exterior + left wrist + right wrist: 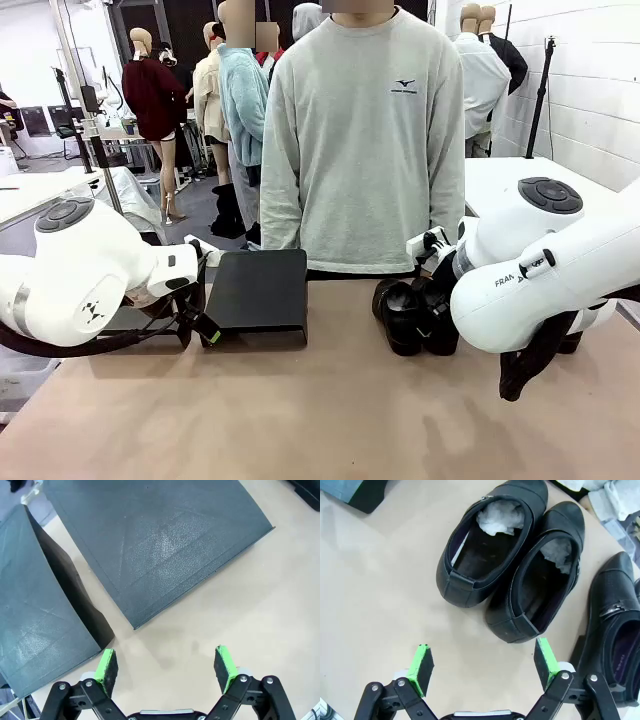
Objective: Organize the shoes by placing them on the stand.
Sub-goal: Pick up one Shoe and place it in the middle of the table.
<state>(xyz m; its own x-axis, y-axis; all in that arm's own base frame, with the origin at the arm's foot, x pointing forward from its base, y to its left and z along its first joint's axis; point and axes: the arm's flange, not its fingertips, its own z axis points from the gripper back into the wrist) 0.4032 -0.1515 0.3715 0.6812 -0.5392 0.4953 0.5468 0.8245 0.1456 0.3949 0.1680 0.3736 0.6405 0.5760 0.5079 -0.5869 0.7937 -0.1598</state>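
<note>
Right wrist view: black glossy shoes sit on the tan table, two side by side with white paper stuffed in the toes, and a third shoe just beside them. The right gripper hovers near the heels, fingers spread wide, touching nothing. Left wrist view: left gripper equally wide, empty, near the black stand.

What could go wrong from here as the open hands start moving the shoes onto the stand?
The two stuffed shoes lie touching, so the open right hand closing on one may drag or tip the other.
The buckled shoe sits right beside one of its fingers and could get clipped on descent.
The open left hand hovers near the stand and might bump its edge.
</note>
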